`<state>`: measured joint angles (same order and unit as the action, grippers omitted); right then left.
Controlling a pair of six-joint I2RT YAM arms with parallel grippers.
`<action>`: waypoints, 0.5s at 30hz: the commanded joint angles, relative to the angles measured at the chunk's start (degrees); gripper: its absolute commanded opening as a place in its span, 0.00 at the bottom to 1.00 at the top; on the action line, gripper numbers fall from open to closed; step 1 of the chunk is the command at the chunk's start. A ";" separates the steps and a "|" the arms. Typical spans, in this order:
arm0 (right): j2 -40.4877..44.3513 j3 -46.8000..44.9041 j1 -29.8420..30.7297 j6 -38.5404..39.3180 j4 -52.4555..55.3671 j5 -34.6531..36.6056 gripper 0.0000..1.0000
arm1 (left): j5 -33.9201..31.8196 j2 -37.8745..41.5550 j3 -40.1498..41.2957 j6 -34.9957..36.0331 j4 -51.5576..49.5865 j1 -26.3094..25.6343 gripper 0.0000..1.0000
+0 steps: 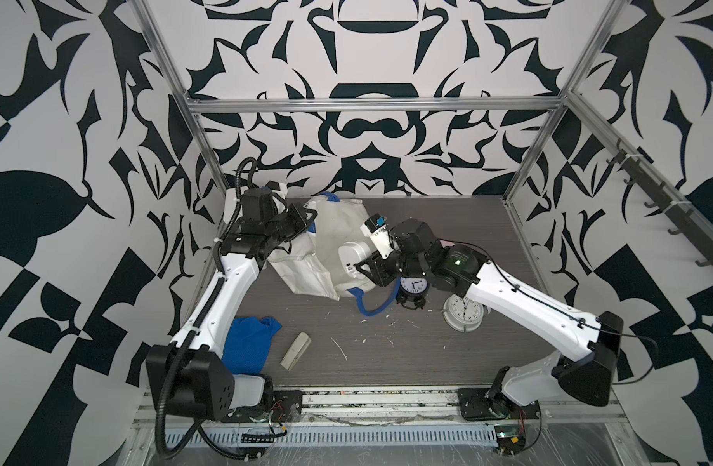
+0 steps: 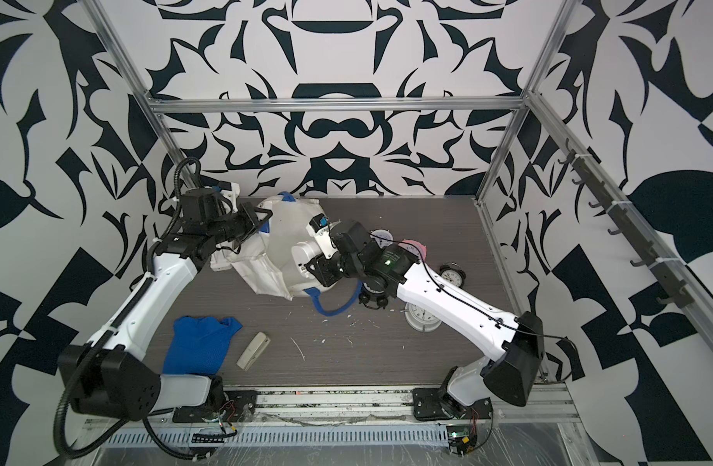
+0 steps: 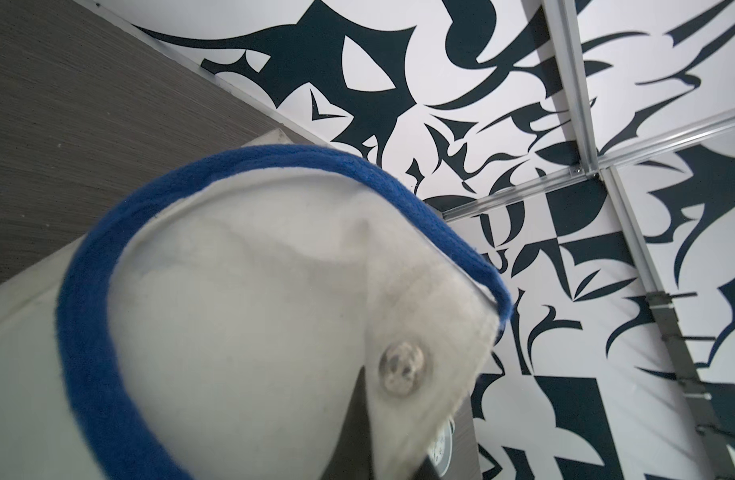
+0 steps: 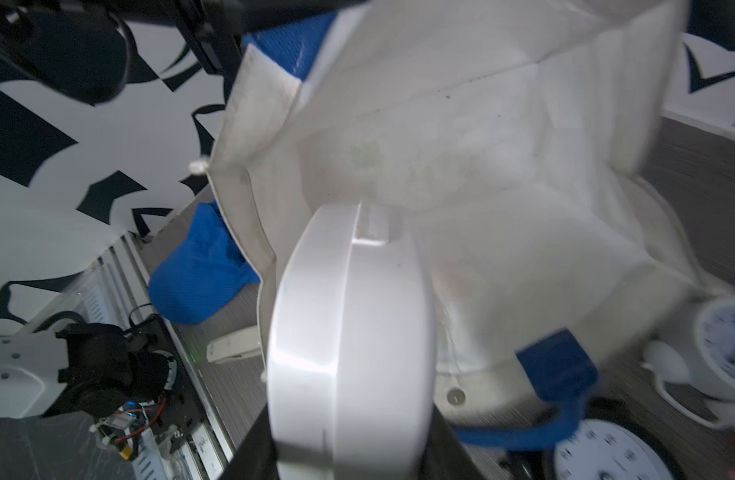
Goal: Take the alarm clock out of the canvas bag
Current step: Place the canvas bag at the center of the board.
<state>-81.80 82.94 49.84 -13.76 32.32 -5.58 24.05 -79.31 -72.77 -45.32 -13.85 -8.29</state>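
The off-white canvas bag (image 1: pixel 330 226) (image 2: pixel 282 226) lies slumped at the back left of the table, its mouth facing the right arm. My left gripper (image 1: pixel 308 220) (image 3: pixel 382 449) is shut on the bag's rim (image 3: pixel 232 332) beside a snap button, under the blue handle (image 3: pixel 91 291). My right gripper (image 1: pixel 364 271) (image 4: pixel 349 453) is shut on a round white alarm clock (image 1: pixel 352 257) (image 2: pixel 304 256) (image 4: pixel 349 332), held edge-on at the bag's mouth. The bag's pale inside (image 4: pixel 482 124) shows behind the clock.
Other clocks stand on the right: a black one (image 1: pixel 414 287), a white one (image 1: pixel 465 312), a small black one (image 2: pixel 451 275) and another (image 2: pixel 381 236) at the back. A blue cloth (image 1: pixel 248 343) and a beige bar-shaped object (image 1: pixel 295 350) lie front left. The bag's loose blue handle (image 1: pixel 373 308) trails on the table.
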 commanded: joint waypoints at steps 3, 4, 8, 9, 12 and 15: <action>5.78 6.85 -1.55 5.64 15.04 8.37 0.37 | 4.43 -6.92 -6.81 -13.53 11.30 2.81 0.00; 6.39 7.44 -1.78 6.33 17.47 9.88 0.37 | 4.95 -8.56 -8.12 -15.23 12.46 2.85 0.00; 8.67 7.57 -3.13 7.07 24.12 13.40 0.37 | 6.72 -14.69 -12.01 -21.29 17.24 2.99 0.00; 9.24 7.13 -3.30 7.01 25.08 13.93 0.37 | 6.43 -15.78 -12.27 -22.28 18.13 3.18 0.00; 10.63 5.89 -3.48 6.36 28.33 15.23 0.37 | 5.76 -18.51 -13.84 -24.26 18.50 3.46 0.00; 11.39 4.15 -3.48 5.60 30.61 15.19 0.37 | 4.36 -19.48 -14.51 -25.20 18.32 3.54 0.00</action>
<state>-71.66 87.94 46.44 -8.19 59.48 7.46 28.05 -99.13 -84.75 -66.24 -0.36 -5.13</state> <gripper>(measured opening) 0.428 0.066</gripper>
